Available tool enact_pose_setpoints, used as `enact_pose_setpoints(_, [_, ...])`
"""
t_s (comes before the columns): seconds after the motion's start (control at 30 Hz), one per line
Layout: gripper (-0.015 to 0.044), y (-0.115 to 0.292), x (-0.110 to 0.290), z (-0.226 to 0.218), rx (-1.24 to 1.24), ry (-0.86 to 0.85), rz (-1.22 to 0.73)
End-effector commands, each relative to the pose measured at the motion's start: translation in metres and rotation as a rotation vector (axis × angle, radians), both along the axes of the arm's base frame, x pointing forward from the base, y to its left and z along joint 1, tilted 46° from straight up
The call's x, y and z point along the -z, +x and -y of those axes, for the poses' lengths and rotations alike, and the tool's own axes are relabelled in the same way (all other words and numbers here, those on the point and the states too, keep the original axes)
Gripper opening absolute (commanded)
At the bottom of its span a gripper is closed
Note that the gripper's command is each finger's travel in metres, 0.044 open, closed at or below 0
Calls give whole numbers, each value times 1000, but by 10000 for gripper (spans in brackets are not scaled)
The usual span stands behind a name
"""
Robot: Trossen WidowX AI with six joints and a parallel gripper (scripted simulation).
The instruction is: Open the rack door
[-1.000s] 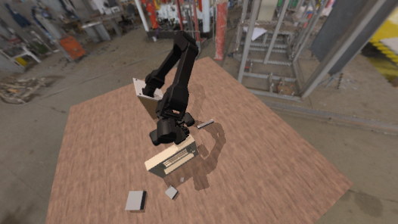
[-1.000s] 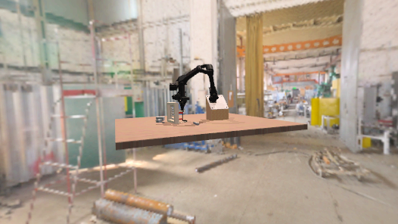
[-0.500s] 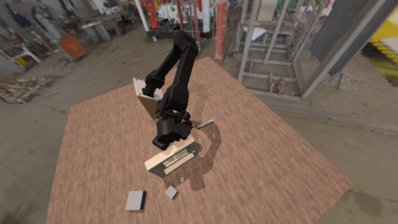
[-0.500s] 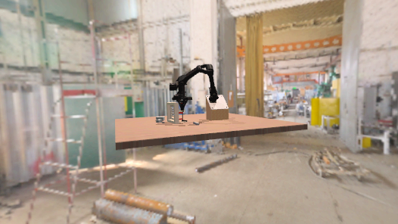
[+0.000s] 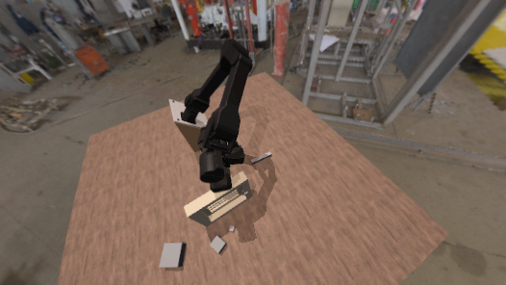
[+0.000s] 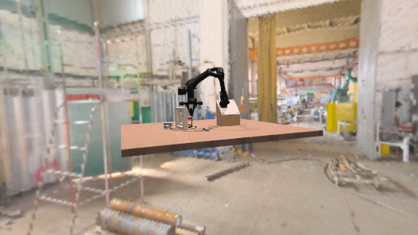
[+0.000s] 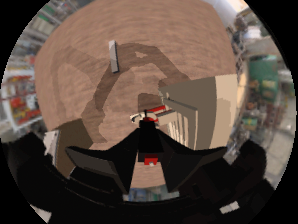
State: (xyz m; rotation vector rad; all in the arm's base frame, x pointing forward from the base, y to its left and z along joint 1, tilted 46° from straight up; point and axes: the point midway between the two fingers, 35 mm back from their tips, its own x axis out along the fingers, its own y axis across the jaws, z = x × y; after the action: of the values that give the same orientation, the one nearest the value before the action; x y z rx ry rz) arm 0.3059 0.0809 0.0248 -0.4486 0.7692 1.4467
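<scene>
The rack frame (image 5: pixel 196 206) (image 6: pixel 181 115) (image 7: pixel 225 112) stands upright on the table (image 5: pixel 337 212) (image 6: pixel 254 136) (image 7: pixel 65 70). My gripper (image 6: pixel 191 114) (image 7: pixel 147 131) points down close beside it and is shut on the upright handle (image 7: pixel 150 161), a dark piece with red parts. The fingers lie on its two sides in the wrist view. In the top view the arm hides the fingers and handle. A pale bar with a red strip (image 7: pixel 159 109) shows low beside the frame. The door is mostly hidden; I cannot tell its angle or exactly how far the handle is turned.
A grey bar (image 5: pixel 261 158) (image 6: pixel 206 129) (image 7: pixel 114 56) lies near the frame on the arm's side. Beyond the frame are a grey block (image 5: pixel 171 255), a smaller grey piece (image 5: pixel 217 245) and a tiny pale piece (image 5: pixel 232 229). The arm's pedestal (image 5: pixel 189 137) (image 6: pixel 228 120) (image 7: pixel 75 142) stands behind.
</scene>
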Motion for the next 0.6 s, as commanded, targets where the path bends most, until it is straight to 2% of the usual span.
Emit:
enact_pose_setpoints(0.0, [9,0,0,0,-114,10,116])
enact_pose_setpoints(0.37, [9,0,0,0,-489,37,494])
enact_pose_setpoints(0.57, [9,0,0,0,-512,38,517])
